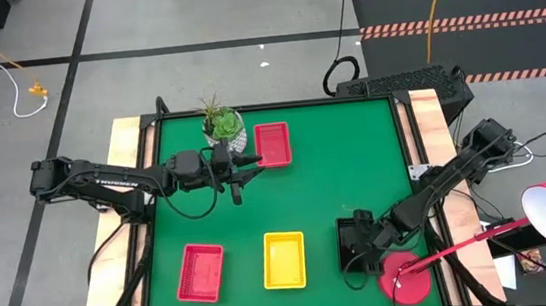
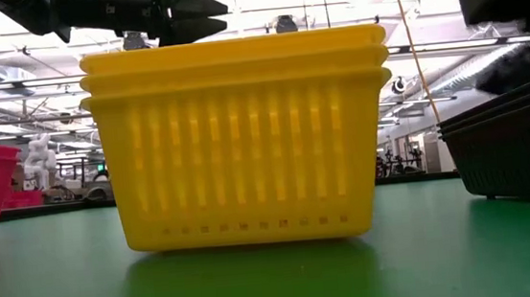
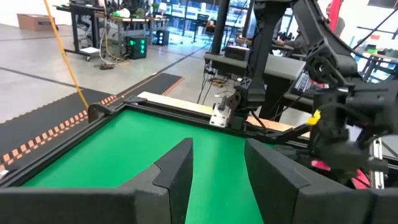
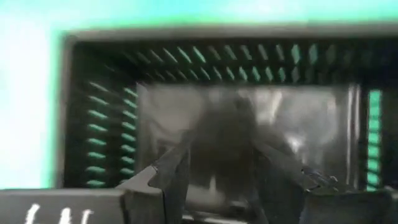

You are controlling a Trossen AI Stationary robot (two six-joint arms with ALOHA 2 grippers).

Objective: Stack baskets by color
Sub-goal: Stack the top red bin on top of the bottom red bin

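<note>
From where I stand, a red basket (image 1: 201, 272) sits at the near left of the green table (image 1: 335, 167). Above it the left gripper (image 1: 254, 162) hovers with fingers apart and empty, just beside a second red basket (image 1: 272, 144) near the plant pot (image 1: 222, 124). In the middle, yellow baskets (image 2: 241, 141) are nested with slotted walls. On the right, the right gripper (image 4: 221, 168) points into a black basket (image 4: 217, 106), fingers parted; whether it grips the basket I cannot tell.

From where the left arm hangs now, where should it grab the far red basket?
Take the red basket by its near long rim wall, the side facing the left gripper, coming from above. It sits upright and open-topped, so one finger can drop inside, one outside. The potted plant crowds that side.
</note>
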